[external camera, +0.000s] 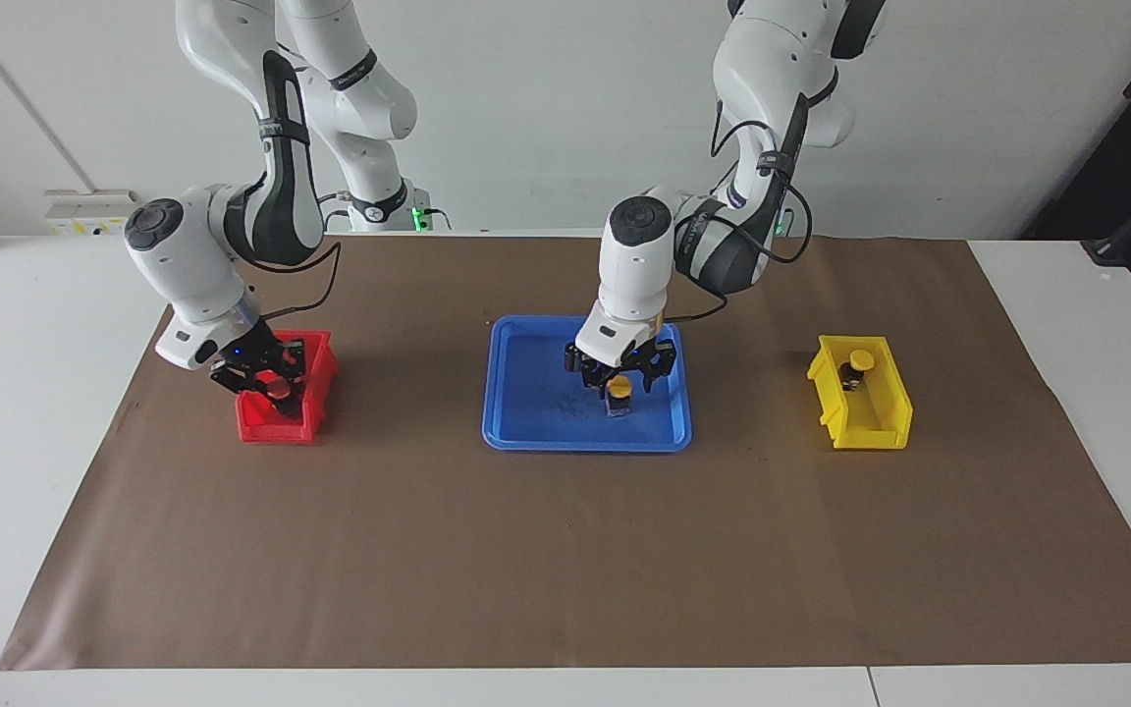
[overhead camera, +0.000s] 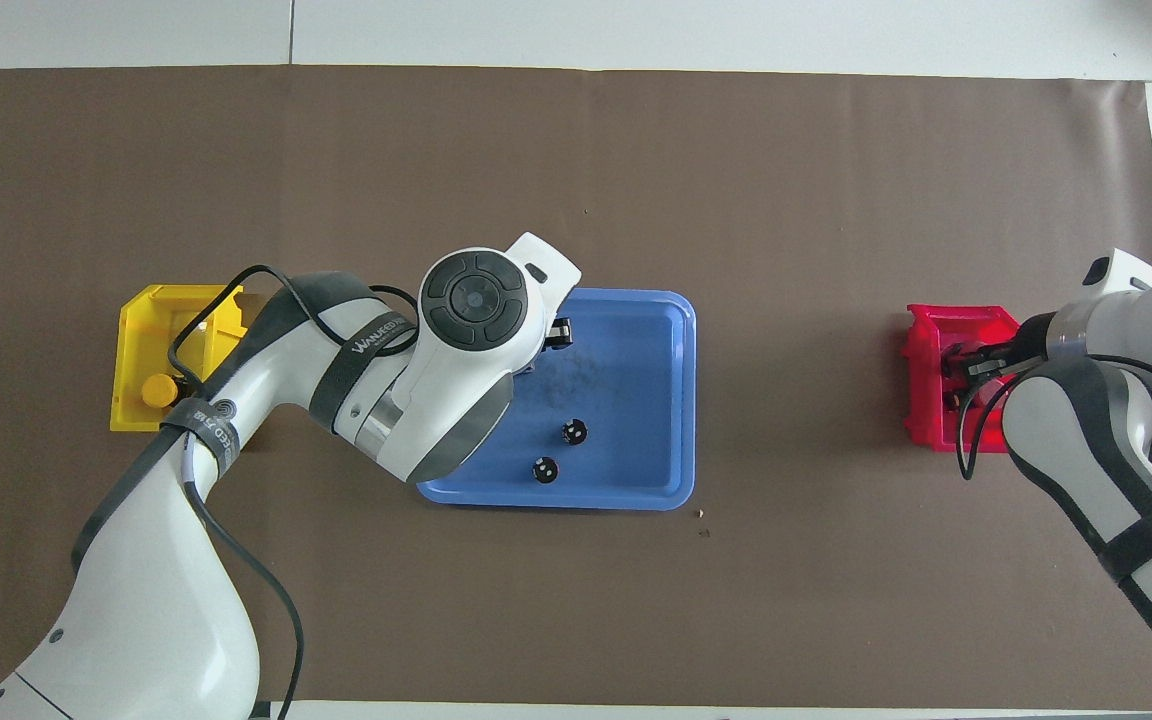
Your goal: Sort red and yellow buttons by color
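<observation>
You had one high camera facing the robots, another steeply overhead; both shared the blue tray [external camera: 526,378] [overhead camera: 636,340].

From overhead, the left arm hides its gripper [external camera: 619,381] and the yellow button [external camera: 619,390].

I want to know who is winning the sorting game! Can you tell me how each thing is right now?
Left gripper: over the blue tray, around a yellow button.
Yellow button: in the tray, unsorted.
Second yellow button: in the yellow bin.
Right gripper: down in the red bin.
Red button: at the right gripper, in the red bin.
Blue tray: holds two capless cylinders.
</observation>
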You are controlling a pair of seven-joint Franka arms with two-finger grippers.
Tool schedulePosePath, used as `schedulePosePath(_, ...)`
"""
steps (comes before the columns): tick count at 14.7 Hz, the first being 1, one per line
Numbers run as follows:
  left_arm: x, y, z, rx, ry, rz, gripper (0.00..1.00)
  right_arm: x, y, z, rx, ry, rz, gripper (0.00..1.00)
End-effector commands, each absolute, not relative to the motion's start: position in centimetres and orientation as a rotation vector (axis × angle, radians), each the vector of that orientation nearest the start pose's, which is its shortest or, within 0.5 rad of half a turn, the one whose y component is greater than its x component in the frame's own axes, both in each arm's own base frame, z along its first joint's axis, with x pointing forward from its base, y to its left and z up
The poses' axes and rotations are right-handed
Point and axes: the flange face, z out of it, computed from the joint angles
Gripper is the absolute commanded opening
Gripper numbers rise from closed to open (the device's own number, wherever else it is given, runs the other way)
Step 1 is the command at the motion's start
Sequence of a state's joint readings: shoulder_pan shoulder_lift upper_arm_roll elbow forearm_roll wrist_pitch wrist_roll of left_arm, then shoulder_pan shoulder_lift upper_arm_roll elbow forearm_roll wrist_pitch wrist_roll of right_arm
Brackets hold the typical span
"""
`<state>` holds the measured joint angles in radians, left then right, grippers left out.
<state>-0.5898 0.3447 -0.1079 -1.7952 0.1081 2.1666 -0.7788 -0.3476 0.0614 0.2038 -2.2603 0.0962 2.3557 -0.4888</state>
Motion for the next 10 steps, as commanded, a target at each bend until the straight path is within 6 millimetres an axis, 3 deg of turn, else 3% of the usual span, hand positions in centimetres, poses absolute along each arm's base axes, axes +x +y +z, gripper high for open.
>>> schedulePosePath(1,49.4,-41.2,35.7,-3.103,-0.048,-0.114,0.56,53.0,-8.1,35.3,-3.022,-0.452,-0.09,1.0)
schedulePosePath(4,49.4,-41.2,35.5,-3.102,-0.049,-0.109,0.39,55.1,-7.9,42.5,-3.048,-0.545,-0.003,1.0)
schedulePosePath(6,49.3,-41.3,35.5,-3.101,-0.048,-0.104,0.17,55.8,-7.4,49.0,-3.069,-0.494,-0.006,1.0)
schedulePosePath(8,49.6,-40.8,35.9,-3.087,-0.067,-0.073,0.02,55.6,-7.1,54.7,-3.083,-0.405,0.006,1.0)
schedulePosePath(10,51.0,-40.1,39.4,-3.066,-0.103,-0.038,0.02,54.9,-7.1,59.7,-3.098,-0.241,0.028,1.0)
